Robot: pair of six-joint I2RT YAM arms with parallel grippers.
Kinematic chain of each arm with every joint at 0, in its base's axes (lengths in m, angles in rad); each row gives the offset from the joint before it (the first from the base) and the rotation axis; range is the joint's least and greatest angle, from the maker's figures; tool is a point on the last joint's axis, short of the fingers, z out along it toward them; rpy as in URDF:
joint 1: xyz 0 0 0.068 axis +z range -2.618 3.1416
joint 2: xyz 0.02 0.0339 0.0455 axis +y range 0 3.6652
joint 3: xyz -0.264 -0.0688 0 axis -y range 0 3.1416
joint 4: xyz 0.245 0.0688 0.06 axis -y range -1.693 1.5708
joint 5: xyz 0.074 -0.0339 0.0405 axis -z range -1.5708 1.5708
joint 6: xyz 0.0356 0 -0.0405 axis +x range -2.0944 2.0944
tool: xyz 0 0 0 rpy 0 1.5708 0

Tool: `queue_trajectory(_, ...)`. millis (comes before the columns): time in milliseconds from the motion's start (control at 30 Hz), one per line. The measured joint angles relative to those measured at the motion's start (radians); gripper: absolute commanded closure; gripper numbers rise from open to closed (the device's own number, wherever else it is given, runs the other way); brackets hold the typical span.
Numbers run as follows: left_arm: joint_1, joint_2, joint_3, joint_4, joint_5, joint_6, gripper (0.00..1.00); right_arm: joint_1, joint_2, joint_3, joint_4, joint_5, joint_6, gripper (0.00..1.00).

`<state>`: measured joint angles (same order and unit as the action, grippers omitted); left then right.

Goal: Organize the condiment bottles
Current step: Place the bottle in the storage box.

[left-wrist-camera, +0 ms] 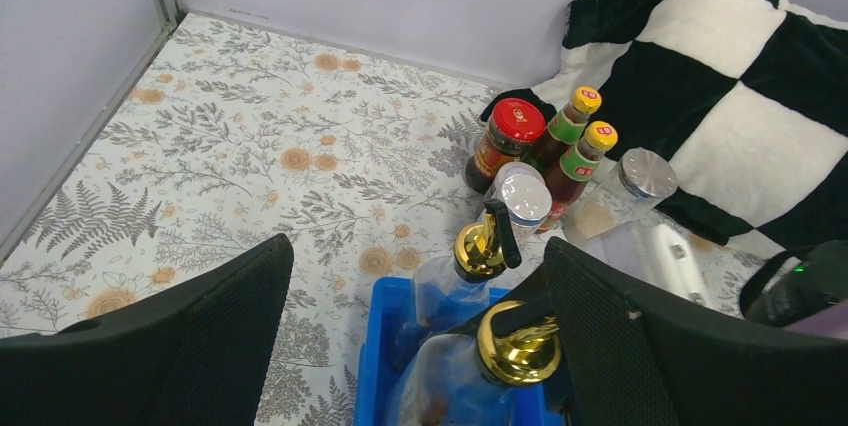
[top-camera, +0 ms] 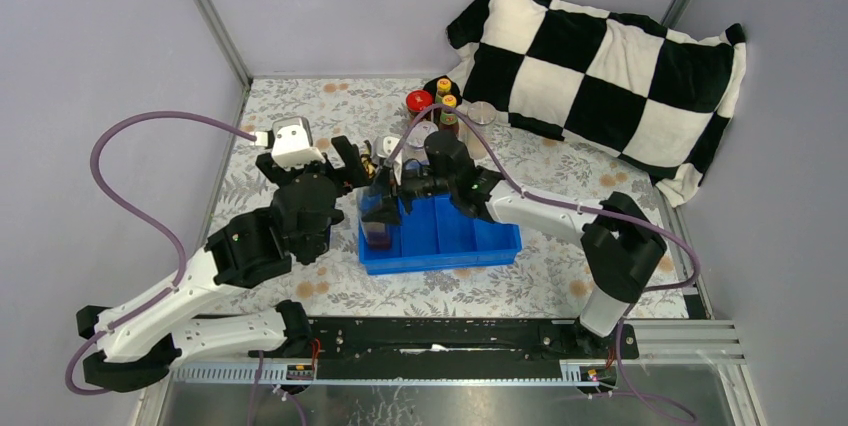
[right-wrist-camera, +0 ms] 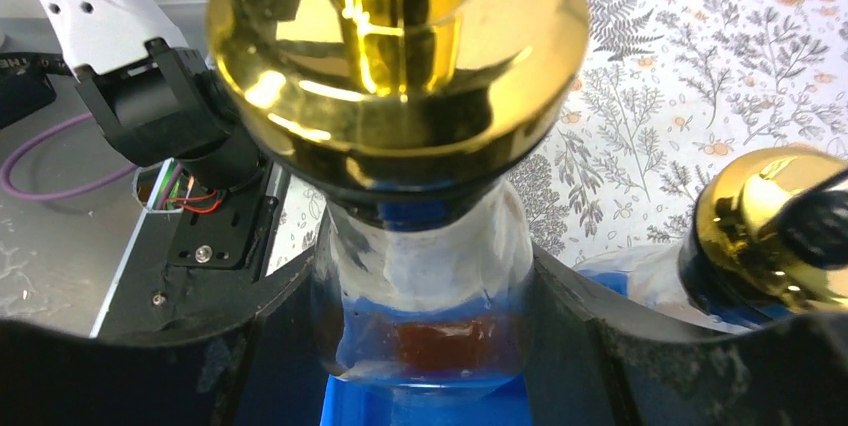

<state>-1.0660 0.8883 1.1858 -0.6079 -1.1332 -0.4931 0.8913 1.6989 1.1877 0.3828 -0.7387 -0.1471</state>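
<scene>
Top view: right gripper (top-camera: 386,196) clamped on gold-spouted bottle (top-camera: 378,226), standing in end compartment of blue tray (top-camera: 480,246); left gripper (top-camera: 358,161) spread wide, empty, just beside it. Left wrist: second gold-spouted bottle (left-wrist-camera: 480,246) ahead of open jaws; red-lidded jar (left-wrist-camera: 508,131), yellow-capped sauce bottles (left-wrist-camera: 580,161), silver-lidded shaker (left-wrist-camera: 645,174) beyond, bunched by checkered pillow (left-wrist-camera: 760,96); bare floral tablecloth (left-wrist-camera: 250,146) off left. Right wrist: jaws pressed on clear shoulder under spout, neighbour close beside. Probably rigid, slick, top-heavy, nearly empty; hold body, not spout. Tight lowering past tray wall.
</scene>
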Motion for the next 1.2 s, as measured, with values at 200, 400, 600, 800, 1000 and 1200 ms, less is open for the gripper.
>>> queue_trajectory(200,0.0,-0.009,-0.023,0.032,0.007,0.011,0.01,0.0,0.052,-0.006,0.019,0.0,-0.009,0.72)
queue_trajectory(400,0.0,-0.018,-0.028,0.039,0.013,0.013,0.01,0.0,0.055,-0.073,0.071,0.024,0.006,0.6)
queue_trajectory(600,0.0,-0.031,-0.035,0.044,0.015,0.013,0.01,0.0,0.058,-0.109,0.11,0.043,0.04,0.44)
queue_trajectory(800,0.0,-0.035,-0.041,0.047,0.015,0.014,0.01,0.0,0.06,-0.11,0.145,0.04,0.067,0.21)
queue_trajectory(1000,0.0,-0.037,-0.043,0.048,0.015,0.014,0.01,0.001,0.06,-0.109,0.183,0.039,0.082,0.14)
queue_trajectory(1200,0.0,-0.045,-0.043,0.047,0.014,0.013,0.01,0.001,0.053,-0.109,0.159,0.042,0.084,0.12)
